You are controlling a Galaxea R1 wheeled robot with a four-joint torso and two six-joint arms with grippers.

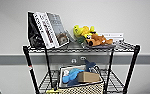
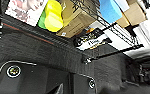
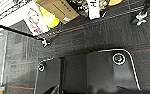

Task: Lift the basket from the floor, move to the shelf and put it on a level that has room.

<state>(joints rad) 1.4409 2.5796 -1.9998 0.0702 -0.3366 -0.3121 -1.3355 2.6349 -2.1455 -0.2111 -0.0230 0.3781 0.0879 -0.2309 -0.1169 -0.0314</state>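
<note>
The shelf [image 1: 28, 60] is a black wire rack standing close in front of me against a pale wall. The beige woven basket [image 1: 82, 88] is at the height of the second level [image 1: 114, 81], at that tier's front middle. A blue plush toy [image 1: 71, 75] and a brown cardboard box [image 1: 89, 77] lie in it. The basket rests on the wire grid. In both wrist views the dark grey carpet floor [image 2: 41, 50] [image 3: 96, 37] lies below, with the rack's lower tiers beyond.
The top tier [image 1: 73, 47] bears leaning books [image 1: 47, 28] and yellow and brown plush toys [image 1: 91, 36]. Lower tiers hold cardboard boxes [image 2: 73, 20] [image 3: 57, 7], a yellow-green item [image 2: 52, 16] and packets. Caster wheels [image 2: 87, 60] [image 3: 44, 43] stand on the carpet.
</note>
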